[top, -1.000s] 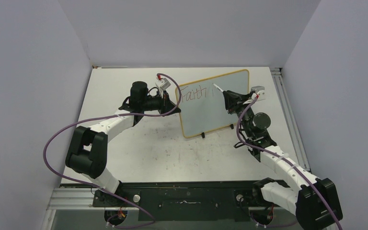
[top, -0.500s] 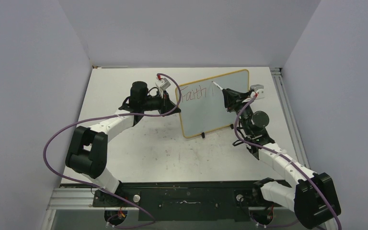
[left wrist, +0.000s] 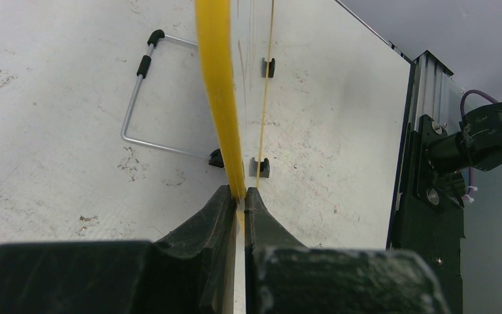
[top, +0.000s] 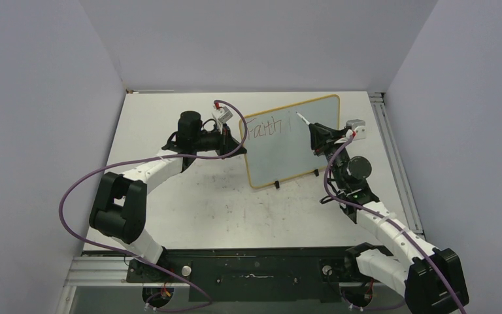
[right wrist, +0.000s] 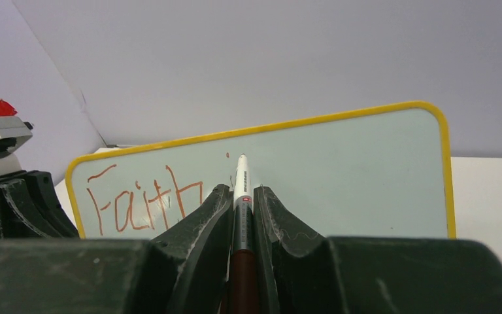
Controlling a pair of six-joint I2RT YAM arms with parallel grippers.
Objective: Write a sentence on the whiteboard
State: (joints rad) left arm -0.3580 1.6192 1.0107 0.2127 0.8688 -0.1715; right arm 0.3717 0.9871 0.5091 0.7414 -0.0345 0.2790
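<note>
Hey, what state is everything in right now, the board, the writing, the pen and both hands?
Small white whiteboard with yellow frame: upright on its feet.
Reddish-brown handwritten sentence: "Faith" written, then a small upright mark.
White and brown marker: uncapped, tip near the whiteboard, contact unclear.
Left hand: shut on the whiteboard's frame edge.
Right hand: shut on the marker.

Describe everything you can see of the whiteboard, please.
The whiteboard is a small white rectangle with rounded corners and a thin yellow frame. It stands nearly upright on the table on small black feet, with a wire prop behind it. The left gripper is shut on its left edge. Faith is written in reddish-brown at top left; a small upright mark follows it, and the rest looks blank. The right gripper holds a marker aimed just right of that word.
</note>
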